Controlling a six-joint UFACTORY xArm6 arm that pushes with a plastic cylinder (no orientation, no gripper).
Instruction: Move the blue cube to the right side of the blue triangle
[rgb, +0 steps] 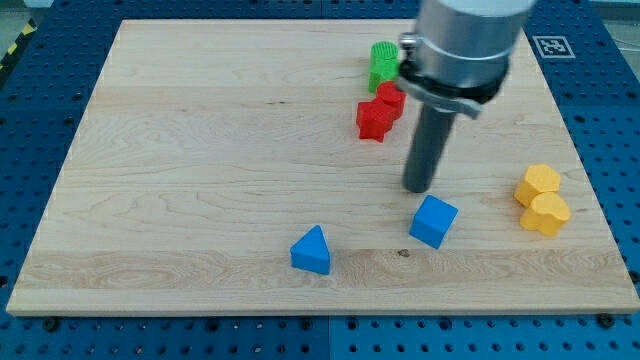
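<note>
Wooden board (200, 150) was seen lying on a blue perforated table (30, 120), and eight small blocks were counted on it. Two of them were blue: a blue cube (433, 221) and a blue triangle (312, 251), both near the bottom edge of the board. Two were red (380, 111), touching each other near the top edge. Two green blocks were placed just above the red ones, touching them. Two yellow blocks (541, 199) were placed together close to the right edge.

The shape of one green block could not be made out well, since its right part was hidden behind the arm (463, 45). The upper part of the arm was cut off by the top of the view. The exact shapes of the red blocks were also hard to tell, and one red block was partly covered by the other.

No fingers were carried by the arm, only a dark rod, so nothing was gripped. My tip (418, 189) was found just above the blue cube, toward the top edge, very near but apparently not touching it. The blue cube lay to the right of the blue triangle, well apart from it, about in the middle of the bottom right part of the board.
</note>
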